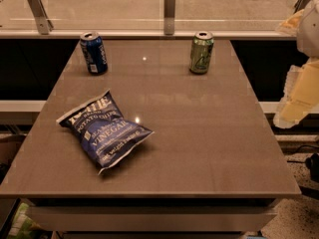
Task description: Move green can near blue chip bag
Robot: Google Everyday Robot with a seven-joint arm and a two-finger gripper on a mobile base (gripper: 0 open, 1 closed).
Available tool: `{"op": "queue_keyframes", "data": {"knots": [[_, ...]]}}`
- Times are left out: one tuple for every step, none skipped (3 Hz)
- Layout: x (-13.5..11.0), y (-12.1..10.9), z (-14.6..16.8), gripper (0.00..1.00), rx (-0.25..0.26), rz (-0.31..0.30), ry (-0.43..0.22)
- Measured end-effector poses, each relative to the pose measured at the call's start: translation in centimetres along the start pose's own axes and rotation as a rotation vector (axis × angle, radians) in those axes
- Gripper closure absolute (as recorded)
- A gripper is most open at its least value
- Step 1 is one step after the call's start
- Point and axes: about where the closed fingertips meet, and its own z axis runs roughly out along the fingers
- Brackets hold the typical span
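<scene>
The green can (pixel 201 53) stands upright at the far right of the brown table (pixel 199 133), silver top up. The blue chip bag (pixel 105 130) lies flat at the left front of the table, its white "VINEGAR" lettering facing up. The two are well apart, with bare tabletop between them. My gripper (pixel 297 99) shows as a pale yellowish shape at the right edge of the camera view, off the table's right side and in front of and to the right of the green can. It touches nothing.
A dark blue can (pixel 93 53) stands upright at the far left of the table. A glass railing with metal posts (pixel 169 6) runs behind the table. The floor shows at the lower right.
</scene>
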Motion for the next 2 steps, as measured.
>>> {"op": "queue_keyframes", "data": {"knots": [[0.00,0.00,0.00,0.00,0.000,0.000,0.000],[0.14,-0.35,-0.45,0.00,0.014,0.027,-0.027]]}}
